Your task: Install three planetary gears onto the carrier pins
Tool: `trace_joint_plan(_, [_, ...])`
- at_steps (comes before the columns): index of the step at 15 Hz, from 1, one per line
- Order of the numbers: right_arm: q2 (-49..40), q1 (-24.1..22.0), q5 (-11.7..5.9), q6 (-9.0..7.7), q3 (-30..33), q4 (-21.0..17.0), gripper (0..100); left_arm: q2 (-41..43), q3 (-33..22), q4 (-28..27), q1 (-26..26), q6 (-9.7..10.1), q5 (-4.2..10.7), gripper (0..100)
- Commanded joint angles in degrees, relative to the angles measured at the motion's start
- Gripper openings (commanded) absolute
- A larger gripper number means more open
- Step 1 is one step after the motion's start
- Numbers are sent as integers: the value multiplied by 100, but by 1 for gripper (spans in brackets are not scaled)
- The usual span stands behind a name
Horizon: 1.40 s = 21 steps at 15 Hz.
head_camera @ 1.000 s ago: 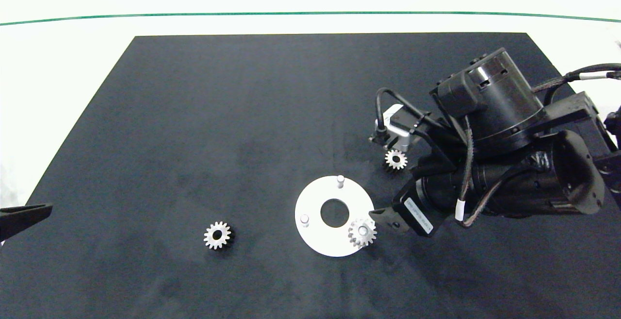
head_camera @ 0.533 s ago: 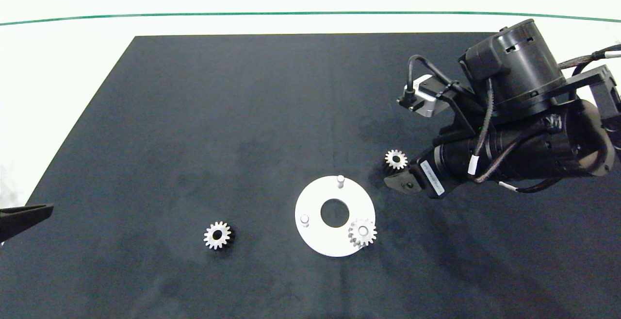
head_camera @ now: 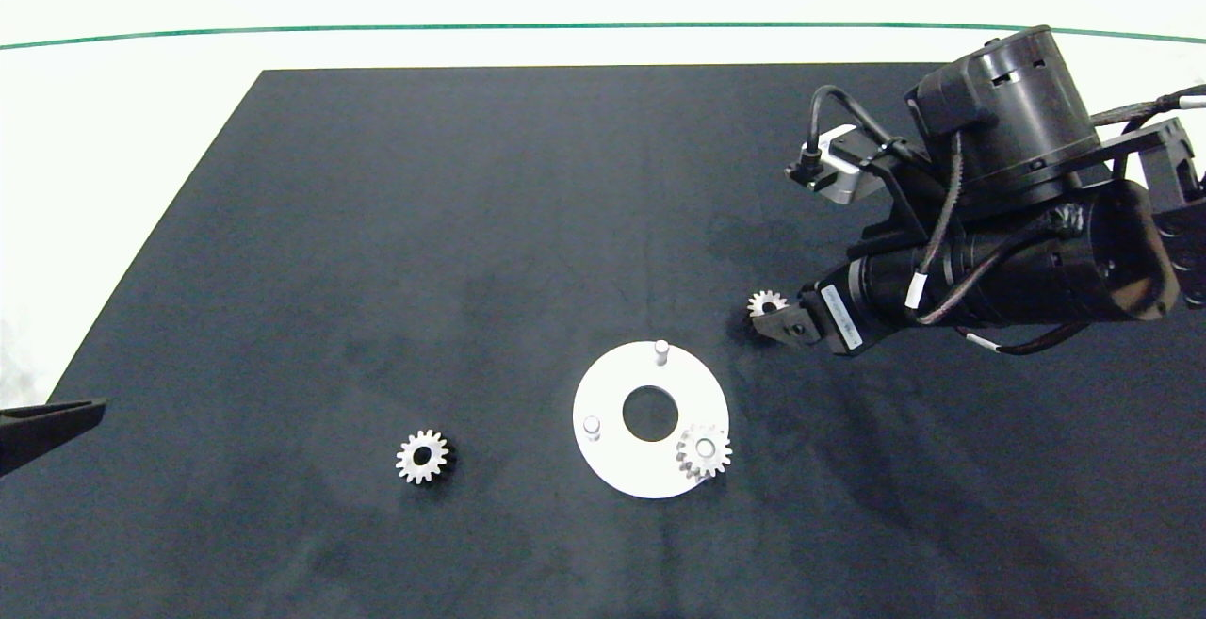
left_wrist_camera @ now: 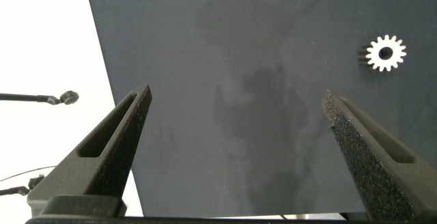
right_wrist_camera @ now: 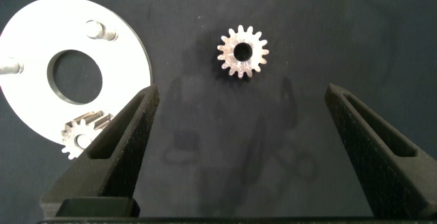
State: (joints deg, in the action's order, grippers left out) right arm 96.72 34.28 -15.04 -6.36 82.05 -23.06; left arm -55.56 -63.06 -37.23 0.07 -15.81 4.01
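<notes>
Right gripper (right_wrist_camera: 239,149) over dark mat (head_camera: 471,223) on desk, jaws released wide, nothing between fingers; loose gear (right_wrist_camera: 242,51) lies flat on mat just ahead of fingertips, beside white disc (head_camera: 612,468). One gear (head_camera: 704,450) already sits on pin at disc's near right edge. Two other pins (head_camera: 661,350) (head_camera: 591,426) bare, upright. Third gear (head_camera: 422,456) flat on mat, well apart from disc on left. Left gripper (left_wrist_camera: 235,149) parked over mat's left edge, jaws released, empty.

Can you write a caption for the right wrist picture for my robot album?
Open right gripper lines up on a loose gear beside the white disc.
</notes>
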Motion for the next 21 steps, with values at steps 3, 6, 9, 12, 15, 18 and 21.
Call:
trace_joint_plan(3, [5,0,1,-5,-14,39,100,2,4,-21,1,-10,3,100])
trace_joint_plan(6, [14,-9,1,-5,-23,109,100,2,4,-21,-7,-10,3,100])
trace_joint_plan(9, [49,-88,10,-5,-14,109,100,2,4,-21,-51,-10,3,100])
trace_joint_plan(12, [233,-176,-25,-5,-5,390,100,11,4,-21,-60,-10,3,100])
trace_joint_plan(15, [497,-220,-25,-14,3,689,100,37,4,-21,-78,-10,3,100])
trace_joint_plan(18, [725,-185,-34,-23,39,812,100,46,4,-21,-78,-10,3,100])
trace_joint_plan(21, [752,-167,-34,-23,3,804,100,46,4,-21,-86,-10,-6,100])
